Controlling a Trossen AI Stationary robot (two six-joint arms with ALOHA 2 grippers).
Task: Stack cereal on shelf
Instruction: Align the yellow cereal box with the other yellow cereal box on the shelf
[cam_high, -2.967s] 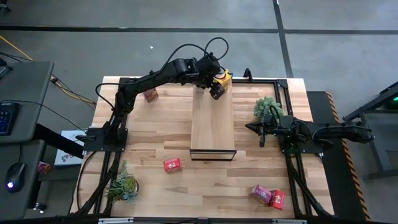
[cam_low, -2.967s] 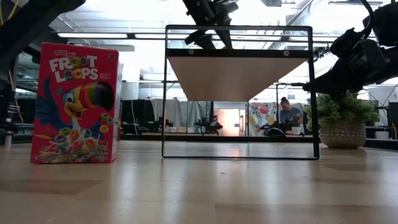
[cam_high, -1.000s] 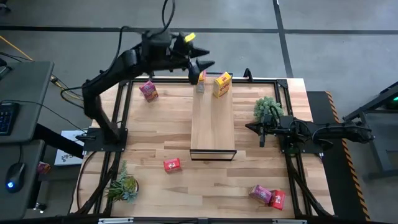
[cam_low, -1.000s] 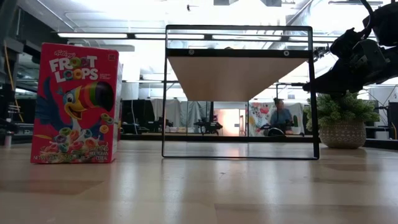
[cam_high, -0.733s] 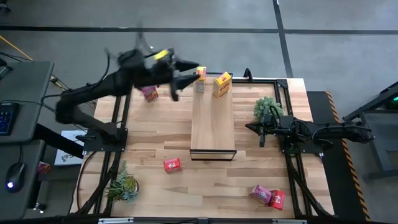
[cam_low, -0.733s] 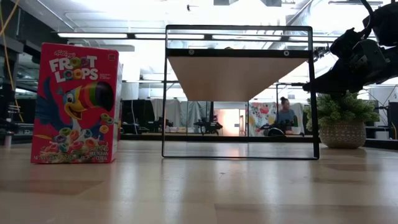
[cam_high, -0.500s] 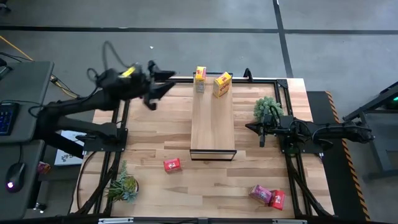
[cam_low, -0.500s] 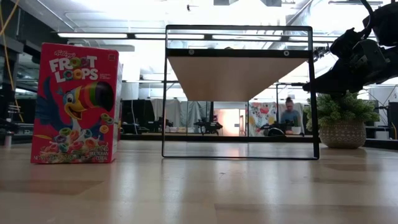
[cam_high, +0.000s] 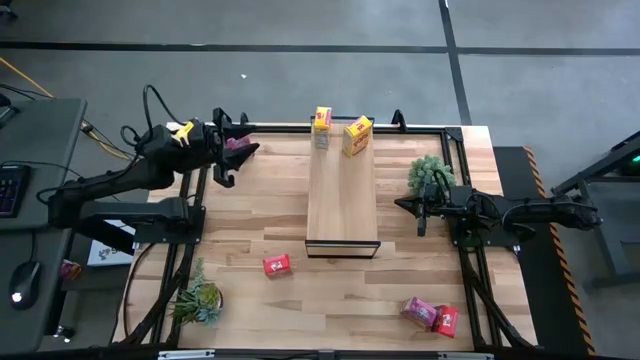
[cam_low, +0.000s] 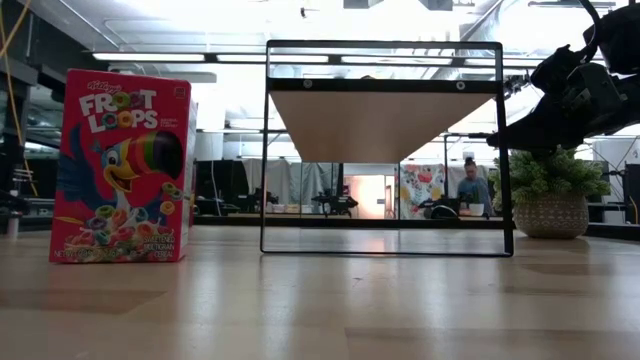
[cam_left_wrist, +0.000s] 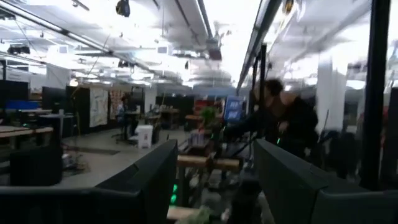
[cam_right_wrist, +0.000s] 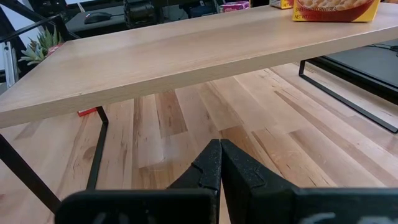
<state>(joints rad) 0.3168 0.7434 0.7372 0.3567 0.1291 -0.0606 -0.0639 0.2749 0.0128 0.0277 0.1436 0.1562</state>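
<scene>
Two yellow cereal boxes stand on the far end of the shelf. A pink box lies on the table at the far left. My left gripper is over it, open and empty, and its spread fingers show in the left wrist view. A red box stands near the shelf's near end, and it also shows in the low view. A pink box and a red box lie at the near right. My right gripper is shut and empty, right of the shelf.
A potted plant stands right of the shelf beside my right arm. Another plant stands at the near left. The dark frame rails run along the table's edges. The shelf's plank top stands on thin dark legs, with open tabletop underneath.
My left gripper has drawn back from the yellow box at the shelf's far end and swung toward the table's left edge, ending over the pink box. It has stayed open. Both yellow boxes have stayed upright on the shelf.
</scene>
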